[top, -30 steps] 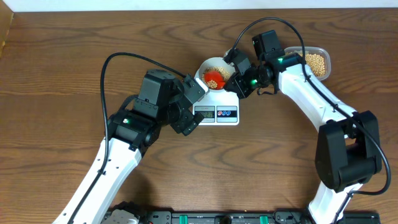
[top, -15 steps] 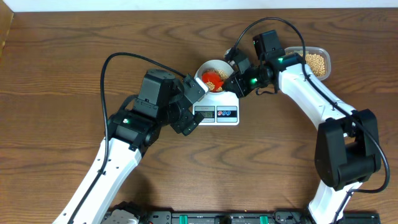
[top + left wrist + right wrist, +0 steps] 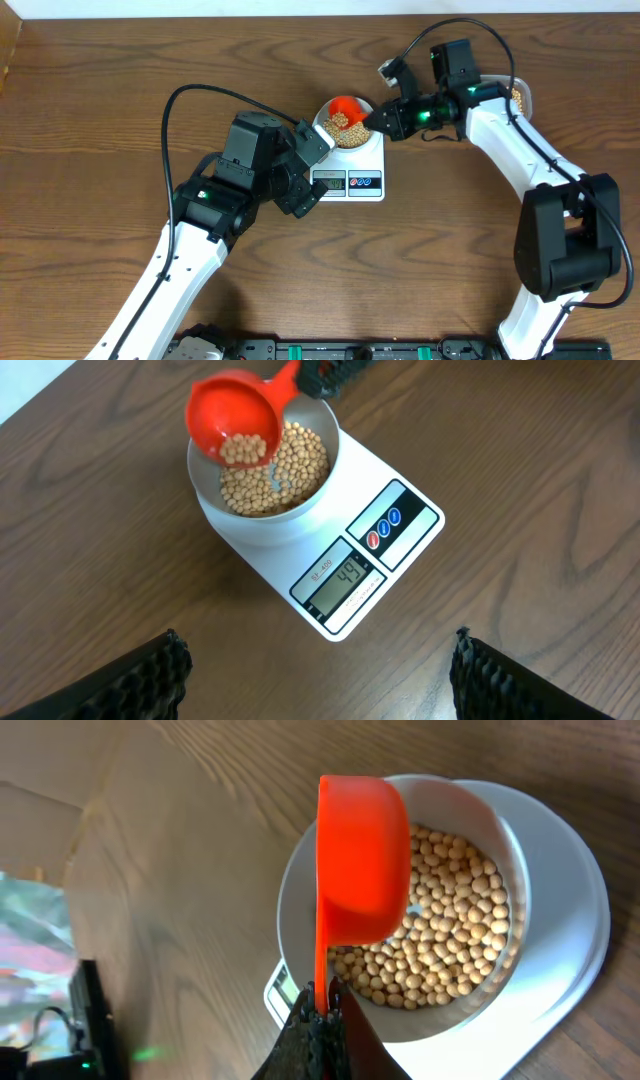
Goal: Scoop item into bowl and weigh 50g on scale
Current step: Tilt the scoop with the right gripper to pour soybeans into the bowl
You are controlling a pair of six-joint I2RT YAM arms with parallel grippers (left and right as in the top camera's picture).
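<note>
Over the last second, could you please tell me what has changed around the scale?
The right claw, shut on the scoop, drew back and carried the scoop from the middle of the bowl to its far rim, beans in it. Bowl, scale and the open left claw stayed put.

**Overhead camera:** fixed above the table [image 3: 100,100], facing straight down. This is the widest view. Both arms enter from the lower edge, and the scale [image 3: 350,182] lies just above frame centre.

**Left wrist camera:** looks obliquely down from near range. The fingers [image 3: 150,680] of the left gripper [image 3: 320,670] occupy the lower corners, with the bowl [image 3: 262,532] at upper centre.

**Right wrist camera:** the closest view, sighting along the right gripper [image 3: 318,1042] at lower centre. The bowl fills the right half.

**Overlap:** all three views share the bowl and scale.
</note>
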